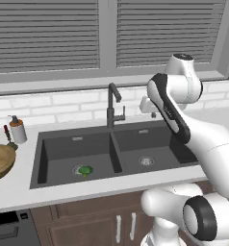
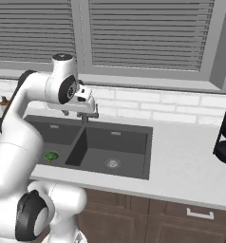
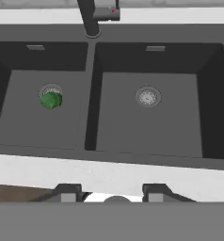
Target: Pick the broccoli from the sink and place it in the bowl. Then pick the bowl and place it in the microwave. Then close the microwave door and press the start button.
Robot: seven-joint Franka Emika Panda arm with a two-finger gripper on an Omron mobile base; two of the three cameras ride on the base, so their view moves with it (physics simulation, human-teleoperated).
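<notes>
Broccoli (image 3: 51, 100) sits on the left drain of the sink (image 3: 90, 117); your hand view shows the jaws part-open, holding nothing. Your left base view adds the bowl (image 1: 1, 161) on the table (image 1: 20, 190).

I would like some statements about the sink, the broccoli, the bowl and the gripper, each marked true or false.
1. The broccoli lies in the left basin of the sink, at the drain. True.
2. The gripper is holding the broccoli. False: the fingers stand apart with nothing between them, high above the sink.
3. The bowl stands on the counter to the left of the sink. True.
4. The broccoli is already in the bowl. False: it is in the sink.
5. The faucet rises behind the divider between the two basins. True.
</notes>
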